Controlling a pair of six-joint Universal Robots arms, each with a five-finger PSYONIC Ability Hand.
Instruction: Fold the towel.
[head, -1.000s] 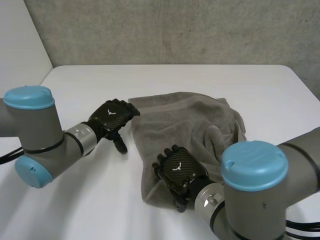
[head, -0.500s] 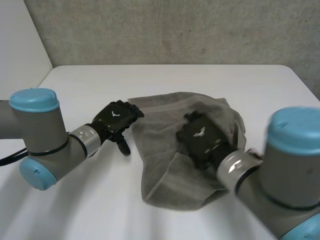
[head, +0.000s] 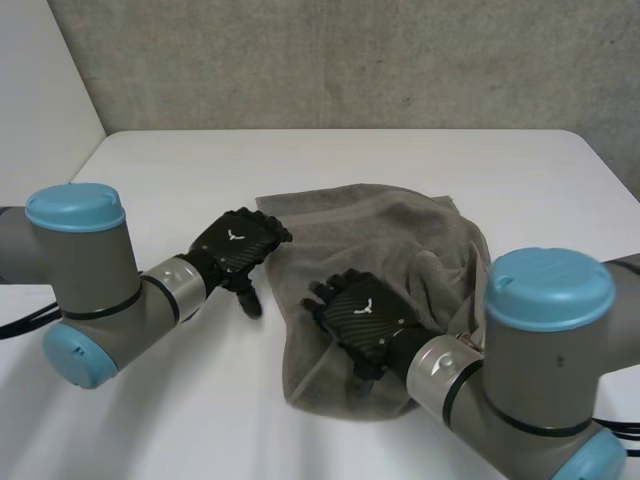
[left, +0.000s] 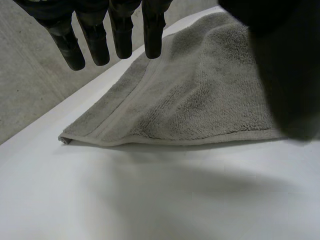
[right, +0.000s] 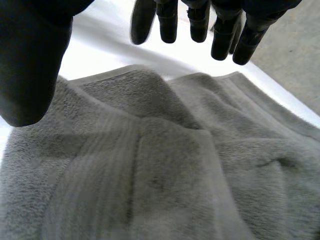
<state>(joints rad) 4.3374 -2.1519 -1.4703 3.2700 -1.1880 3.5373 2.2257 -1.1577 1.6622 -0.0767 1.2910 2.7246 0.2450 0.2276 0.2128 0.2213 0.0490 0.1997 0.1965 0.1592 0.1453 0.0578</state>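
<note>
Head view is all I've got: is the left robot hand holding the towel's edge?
Observer: No. Its wrist view shows the left robot hand with straight fingers above the banded edge of the towel, gripping nothing.
Operator: And the right one?
Observer: The right robot hand is open too, with a raised fold under its palm.
Operator: Is the corner lifted?
Observer: No, the corner lies flat on the table.

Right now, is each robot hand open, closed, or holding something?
Left robot hand: open, holding nothing, at the towel edge.
Right robot hand: open, holding nothing, over the towel.
</note>
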